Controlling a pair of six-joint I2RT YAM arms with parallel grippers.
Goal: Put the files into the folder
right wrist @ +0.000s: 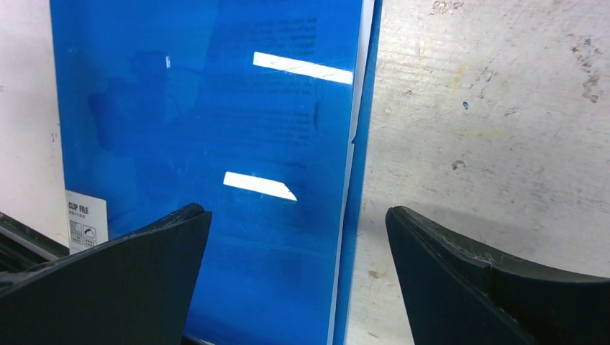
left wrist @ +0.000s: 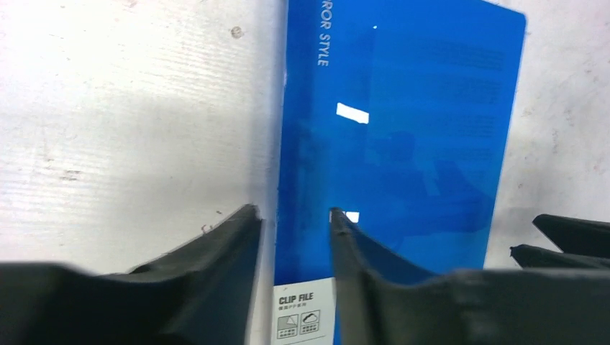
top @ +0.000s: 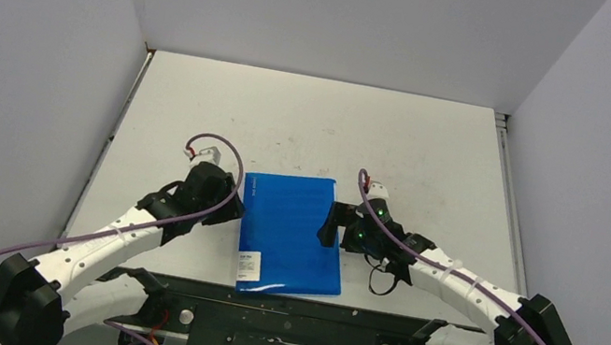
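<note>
- On the scuffed white tabletop [top: 437,158], a thin bright blue plastic folder [top: 291,232] lies flat and closed between my two arms, its small white label [top: 248,267] at the near-left corner.
- Inside it, white printed paper files [right wrist: 351,158] show as dim text through the cover and as a pale strip along its right edge.
- At the spine side, my left gripper [left wrist: 291,215] straddles the folder's edge, jaws narrowed but apart, pinching nothing.
- Over the opposite edge, my right gripper [right wrist: 296,212] stands spread wide, one finger above the cover, the other above bare table.
</note>
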